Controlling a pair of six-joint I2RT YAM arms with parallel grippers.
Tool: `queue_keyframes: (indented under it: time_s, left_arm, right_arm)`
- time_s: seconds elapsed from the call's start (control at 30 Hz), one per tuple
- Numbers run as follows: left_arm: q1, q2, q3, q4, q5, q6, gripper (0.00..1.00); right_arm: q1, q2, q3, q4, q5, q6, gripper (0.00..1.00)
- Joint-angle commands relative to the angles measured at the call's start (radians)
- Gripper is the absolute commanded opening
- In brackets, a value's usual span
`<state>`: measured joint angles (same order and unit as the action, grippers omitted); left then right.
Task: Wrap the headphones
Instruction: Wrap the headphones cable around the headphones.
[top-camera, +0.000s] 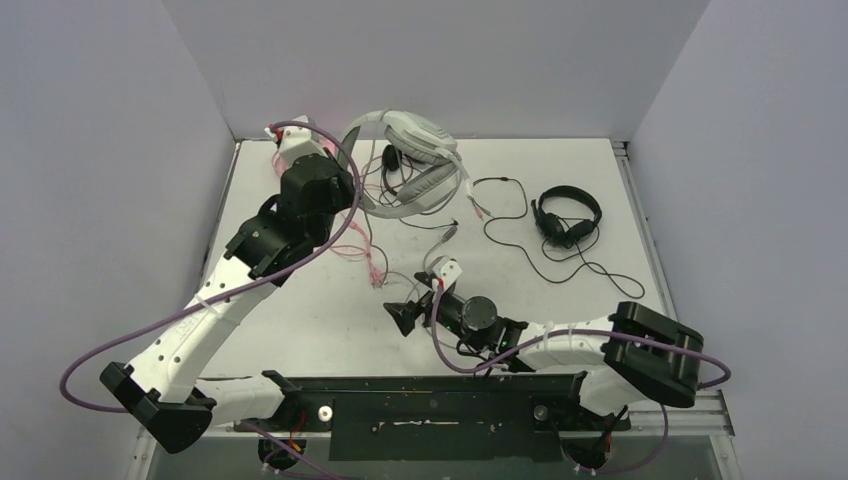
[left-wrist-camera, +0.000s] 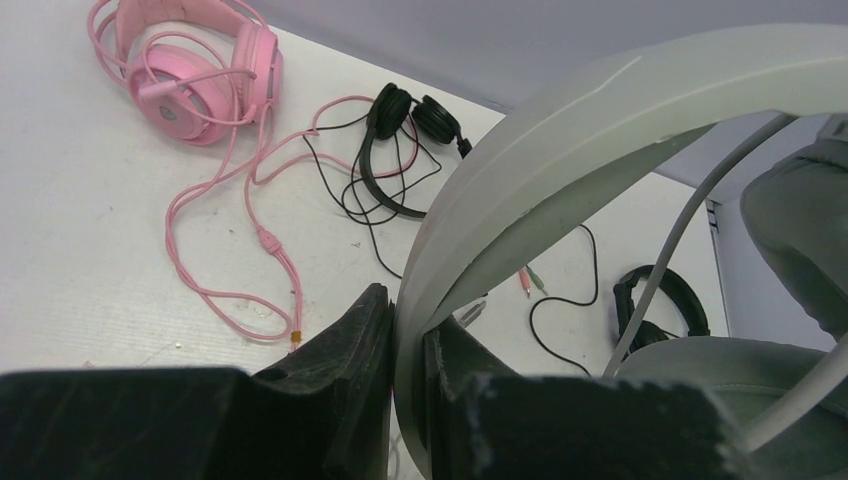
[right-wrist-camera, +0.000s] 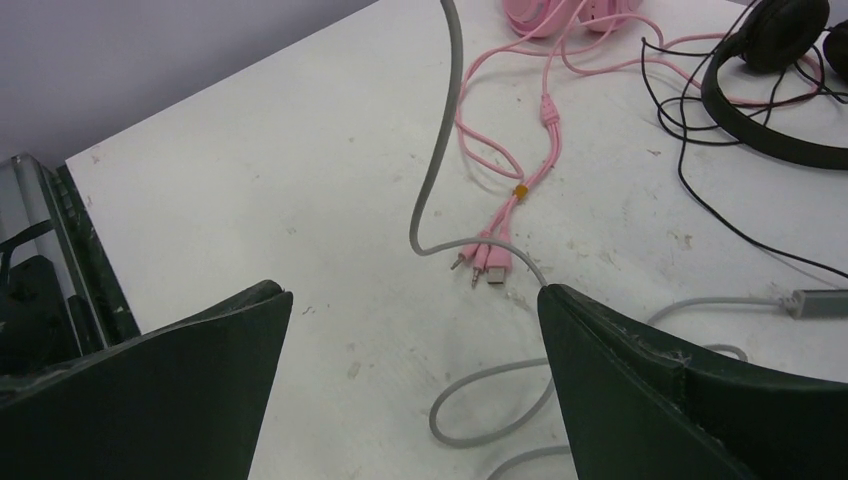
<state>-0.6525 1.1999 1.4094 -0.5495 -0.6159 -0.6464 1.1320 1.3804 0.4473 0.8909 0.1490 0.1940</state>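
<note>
We've got the bulky white-grey headset (top-camera: 415, 135) lifted off the table (top-camera: 300, 330) near its far edge, left of middle. The left gripper (left-wrist-camera: 405, 345) is clamped tight on the headband, and the right gripper (right-wrist-camera: 415, 300) hangs low near the table's middle, fingers spread wide with nothing in them. Our take: drop those open fingers around the grey cable (right-wrist-camera: 457, 100) lying just under them, steer clear of the pink plugs (right-wrist-camera: 490, 262) touching it, pinch lightly so it slides, then loop it round the headband.
</note>
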Motion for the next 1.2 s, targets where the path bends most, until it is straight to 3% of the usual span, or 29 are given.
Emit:
queue_keyframes:
  time_s: [0.0, 0.3, 0.37, 0.47, 0.57, 0.63, 0.97, 1.17]
  left_arm:
    - [0.002, -0.054, 0.102, 0.066, 0.035, -0.041, 0.0]
    - [0.003, -0.065, 0.126, 0.052, 0.055, -0.053, 0.0]
    - [0.002, -0.061, 0.133, 0.048, 0.057, -0.056, 0.0]
    - [0.002, -0.058, 0.145, 0.039, 0.058, -0.053, 0.0]
    - [0.004, -0.048, 0.163, 0.021, 0.035, -0.052, 0.0]
    - [0.005, -0.032, 0.186, -0.003, 0.018, -0.047, 0.0]
    - [0.051, 0.01, 0.203, 0.022, 0.038, -0.011, 0.0]
    - [0.054, 0.017, 0.247, 0.035, 0.248, -0.017, 0.0]
  right_arm:
    - [-0.019, 0.101, 0.081, 0.201, -0.043, -0.035, 0.99]
    - [-0.149, 0.321, 0.208, 0.388, -0.235, 0.046, 0.89]
    - [-0.157, 0.354, 0.255, 0.382, -0.246, 0.036, 0.82]
    - [-0.167, 0.378, 0.296, 0.341, -0.268, 0.033, 0.59]
    - [-0.179, 0.34, 0.253, 0.363, -0.294, 0.042, 0.17]
    - [-0.179, 0.287, 0.2, 0.348, -0.286, 0.029, 0.02]
    - [-0.191, 0.058, -0.047, 0.214, -0.259, -0.003, 0.0]
    - [-0.2, 0.006, -0.047, 0.086, -0.242, -0.009, 0.08]
